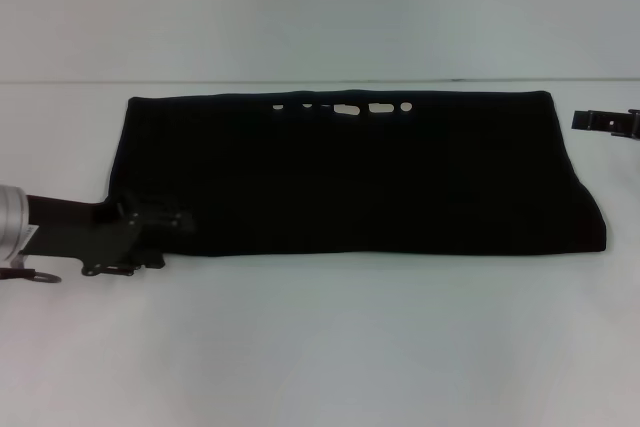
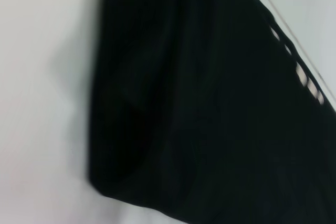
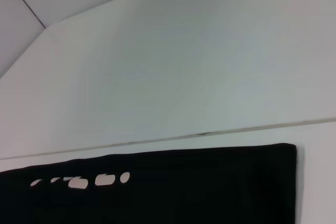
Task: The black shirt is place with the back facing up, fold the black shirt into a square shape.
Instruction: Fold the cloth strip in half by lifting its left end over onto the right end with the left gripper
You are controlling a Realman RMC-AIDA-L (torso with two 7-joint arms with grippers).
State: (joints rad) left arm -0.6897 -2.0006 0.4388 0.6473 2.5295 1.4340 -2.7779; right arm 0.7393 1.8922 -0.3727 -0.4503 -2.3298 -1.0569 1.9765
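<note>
The black shirt [image 1: 360, 172] lies flat on the white table [image 1: 330, 347], folded into a long wide band, with bits of white lettering showing along its far edge. My left gripper [image 1: 150, 237] is low at the shirt's near left corner, touching or just over the cloth. The shirt fills the left wrist view [image 2: 210, 103]. My right gripper [image 1: 605, 122] is at the right edge of the head view, beside the shirt's far right corner and apart from it. The shirt's far edge shows in the right wrist view [image 3: 157, 187].
A seam runs across the white table just behind the shirt. Bare table lies in front of the shirt and to both sides.
</note>
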